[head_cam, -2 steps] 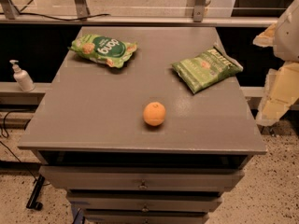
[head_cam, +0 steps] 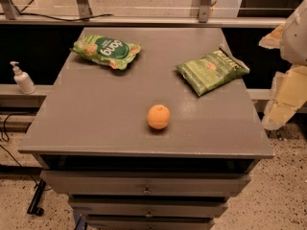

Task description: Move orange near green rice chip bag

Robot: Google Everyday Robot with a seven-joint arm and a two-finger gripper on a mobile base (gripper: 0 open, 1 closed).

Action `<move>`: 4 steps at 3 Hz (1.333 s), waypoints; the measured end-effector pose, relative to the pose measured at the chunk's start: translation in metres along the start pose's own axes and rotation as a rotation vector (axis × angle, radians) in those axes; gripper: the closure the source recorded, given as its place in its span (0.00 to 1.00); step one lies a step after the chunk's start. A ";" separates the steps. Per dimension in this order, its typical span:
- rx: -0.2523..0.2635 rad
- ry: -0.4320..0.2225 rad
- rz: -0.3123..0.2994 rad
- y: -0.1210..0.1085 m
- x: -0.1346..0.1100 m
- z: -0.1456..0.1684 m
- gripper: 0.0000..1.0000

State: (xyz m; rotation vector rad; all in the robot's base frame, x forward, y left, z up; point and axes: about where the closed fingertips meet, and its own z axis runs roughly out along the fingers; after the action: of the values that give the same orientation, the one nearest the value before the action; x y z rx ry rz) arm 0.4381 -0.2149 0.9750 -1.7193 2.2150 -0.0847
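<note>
On the table (head_cam: 96,119) near its front, small shiny round orange (head_cam: 158,117), gripper (head_cam: 287,92) beyond right edge, grip unclear.

one camera, set high before the front edge of the grey table (head_cam: 96,123), looks down and across it toward the far rail (head_cam: 144,21), fairly near; the whole top and the drawers (head_cam: 144,183) fit, and the gripper (head_cam: 282,104) enters at the right edge
</note>
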 end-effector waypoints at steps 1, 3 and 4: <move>-0.021 -0.079 0.003 0.006 -0.003 0.012 0.00; -0.104 -0.322 -0.016 0.030 -0.027 0.055 0.00; -0.148 -0.452 -0.033 0.034 -0.053 0.081 0.00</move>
State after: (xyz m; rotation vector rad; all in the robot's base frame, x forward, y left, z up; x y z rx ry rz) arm 0.4420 -0.1430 0.9018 -1.6489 1.8952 0.4283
